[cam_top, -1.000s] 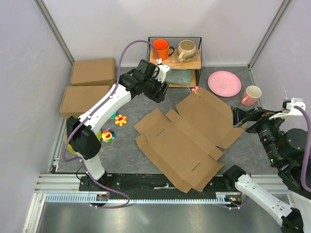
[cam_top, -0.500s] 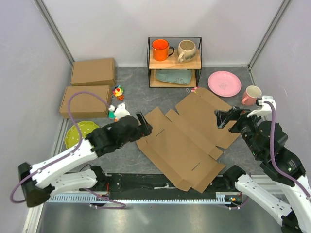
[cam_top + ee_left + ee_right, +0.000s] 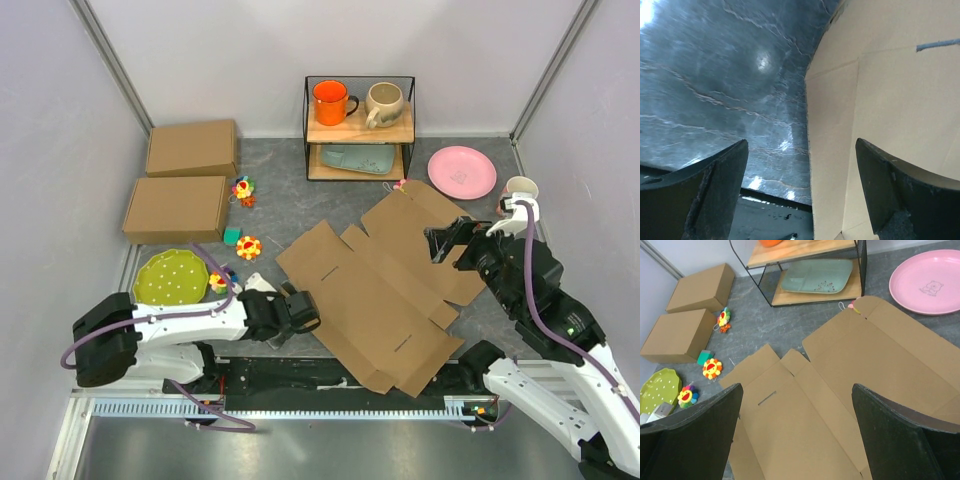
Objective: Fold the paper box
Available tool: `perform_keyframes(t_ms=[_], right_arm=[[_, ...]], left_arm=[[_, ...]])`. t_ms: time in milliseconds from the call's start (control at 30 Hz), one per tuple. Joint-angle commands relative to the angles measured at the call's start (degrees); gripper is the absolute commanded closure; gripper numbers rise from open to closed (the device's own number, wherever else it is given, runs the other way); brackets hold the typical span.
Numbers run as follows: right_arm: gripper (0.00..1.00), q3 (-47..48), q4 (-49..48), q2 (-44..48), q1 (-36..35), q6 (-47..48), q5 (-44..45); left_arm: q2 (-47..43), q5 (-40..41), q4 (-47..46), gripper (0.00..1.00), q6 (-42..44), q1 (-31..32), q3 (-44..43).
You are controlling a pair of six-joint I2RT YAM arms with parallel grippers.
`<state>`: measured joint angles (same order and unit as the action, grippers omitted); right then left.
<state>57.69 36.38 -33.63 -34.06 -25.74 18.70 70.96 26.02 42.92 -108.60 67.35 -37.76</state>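
Brown paper box (image 3: 380, 290) lies flat, print on pink plate (image 3: 912, 290) unreadable, both jaws gaping, empty.

The paper box (image 3: 385, 290) is brown cardboard, dull and smooth. The table (image 3: 715, 75) is gray like stone and a bit shiny. The rack (image 3: 358, 133) has black metal bars and wood shelves. The pink plate (image 3: 462, 172) looks glossy.

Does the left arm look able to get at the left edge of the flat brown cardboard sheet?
Likely yes: the left gripper hangs open at the edge of the cardboard sheet, nothing between.
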Motion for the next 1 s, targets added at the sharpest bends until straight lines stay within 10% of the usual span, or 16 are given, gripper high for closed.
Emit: perform_keyframes(t_ms=[0,300,567,967], right_arm=[[0.02,-1.8,-3.2,-0.2,0.0,-1.2,-1.4],[0.02,-2.1,-3.8,-0.1,0.0,-0.8,-2.0],[0.02,-2.9,-2.7,2.1,0.0,-0.7,-1.2],[0.02,9.4,-0.2,0.2,0.0,4.6,0.7]], left_arm=[[1.4,2.2,-16.1,0.05,-8.8,1.6,6.2],[8.8,3.0,-34.5,0.24,0.6,1.6,9.4],[-4.3,6.8,-36.2,0.95,7.5,1.6,16.9],[-27.9,6.6,-19.1,0.98,69.5,1.5,-15.3]])
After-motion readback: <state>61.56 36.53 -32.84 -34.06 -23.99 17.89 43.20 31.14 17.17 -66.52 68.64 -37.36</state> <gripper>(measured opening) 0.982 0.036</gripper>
